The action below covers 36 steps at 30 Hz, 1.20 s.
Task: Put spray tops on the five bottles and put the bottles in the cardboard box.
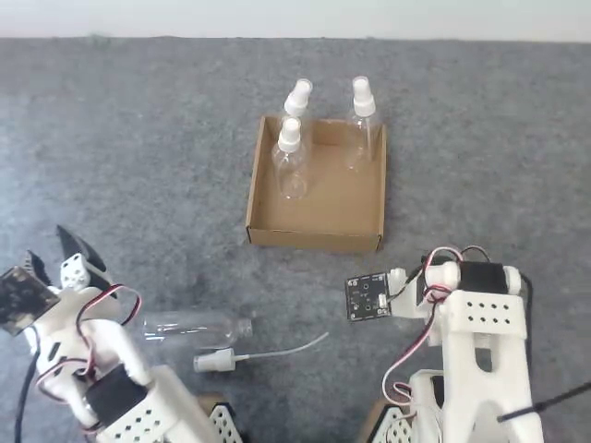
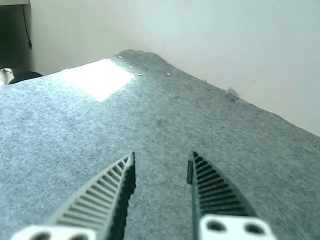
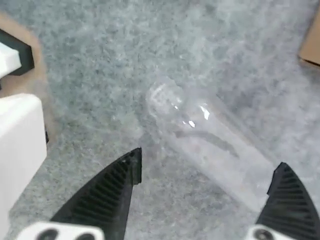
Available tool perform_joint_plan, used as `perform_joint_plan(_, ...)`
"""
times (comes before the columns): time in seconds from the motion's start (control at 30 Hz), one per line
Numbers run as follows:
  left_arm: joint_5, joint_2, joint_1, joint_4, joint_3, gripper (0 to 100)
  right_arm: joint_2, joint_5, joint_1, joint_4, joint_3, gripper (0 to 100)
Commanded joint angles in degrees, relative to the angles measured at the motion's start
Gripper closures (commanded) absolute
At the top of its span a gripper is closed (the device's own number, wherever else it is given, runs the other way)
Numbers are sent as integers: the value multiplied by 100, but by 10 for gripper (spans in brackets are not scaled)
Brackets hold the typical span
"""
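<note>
Right fingers (image 3: 110, 190) are spread wide, with a topless bottle (image 3: 210, 145) lying slantwise just past them. Left fingers (image 2: 107, 195) apart too, pointing off across the table (image 2: 75, 125).

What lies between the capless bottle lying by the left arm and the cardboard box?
Only bare grey felt, as the high view shows: the bottle lies well apart from the cardboard box.

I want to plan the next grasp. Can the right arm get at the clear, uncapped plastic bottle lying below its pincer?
Probably yes. The right pincer hangs open over the clear, uncapped plastic bottle, one finger on each side; nothing else lies between them.
</note>
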Motion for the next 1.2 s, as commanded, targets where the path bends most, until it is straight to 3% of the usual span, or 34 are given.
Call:
perform_joint_plan(0.0,9,-105,-9,-176,-66,837,-119,70,48,-470,220,648)
perform_joint_plan(0.2,9,-105,-9,-176,-66,837,-127,62,57,-945,659,667)
perform_joint_plan(0.43,9,-105,-9,-185,-22,837,-154,18,40,-1455,923,909)
perform_joint_plan(0.93,9,-105,-9,-185,-22,837,-189,-3807,-453,-1938,721,935)
perform_joint_plan(1.17,9,-105,-9,-185,-22,837,-136,-4193,-462,-1938,695,924)
